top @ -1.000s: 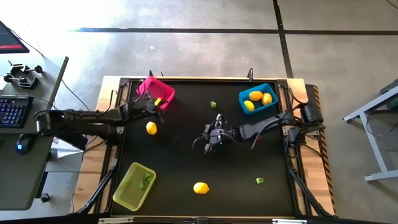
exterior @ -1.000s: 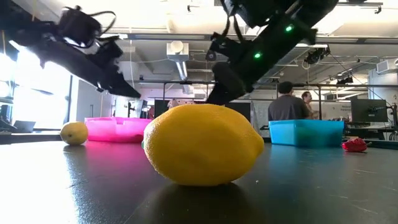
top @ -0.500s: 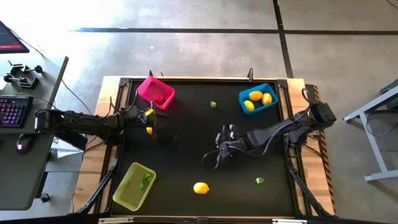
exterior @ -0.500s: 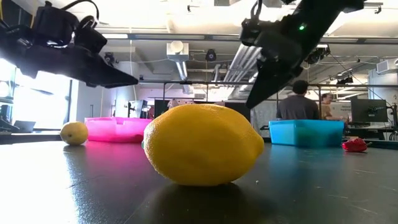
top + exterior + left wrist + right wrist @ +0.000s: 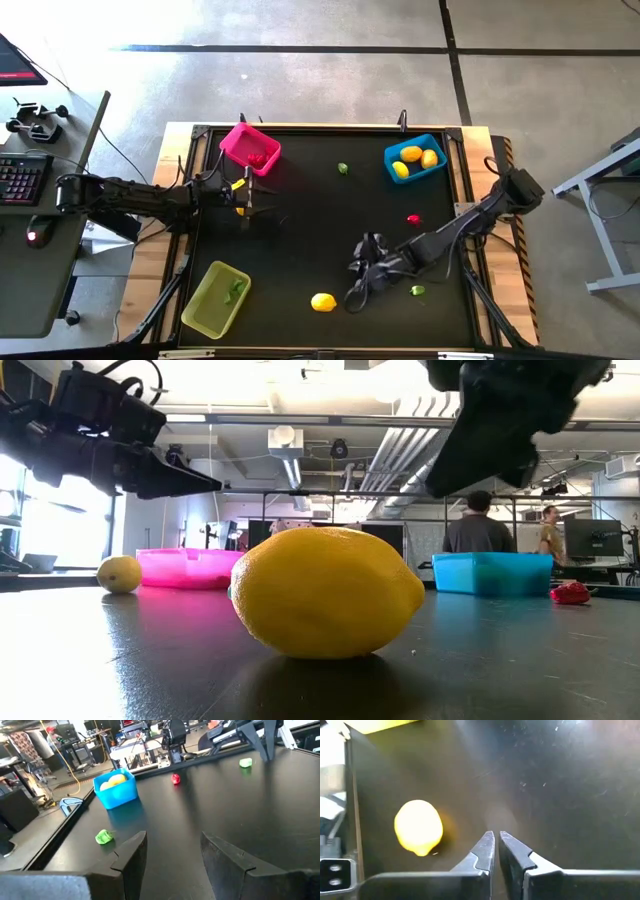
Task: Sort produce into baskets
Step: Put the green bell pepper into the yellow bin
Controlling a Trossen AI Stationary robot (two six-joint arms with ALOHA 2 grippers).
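A yellow lemon (image 5: 322, 301) lies near the table's near edge and fills the low view (image 5: 325, 592). My right gripper (image 5: 358, 292) hangs shut just to its right, above the table; the right wrist view shows the lemon (image 5: 418, 827) beside the shut fingers (image 5: 495, 842). My left gripper (image 5: 262, 208) hovers open and nearly level below the pink basket (image 5: 250, 147), with nothing between its fingers (image 5: 172, 855). A second lemon (image 5: 119, 574) rests on the table under it, mostly hidden in the high view.
The blue basket (image 5: 415, 160) at the far right holds lemons. The yellow-green basket (image 5: 215, 298) at the near left holds a green piece. A red piece (image 5: 413, 218) and green pieces (image 5: 343, 168), (image 5: 418, 290) lie loose on the black table. People stand in the room behind.
My right gripper has swung from the table's middle toward the near edge, ending beside the near lemon, and its spread fingers have shut on nothing. My left gripper has moved from the pink basket's corner a little toward the near edge and tipped up to nearly level.
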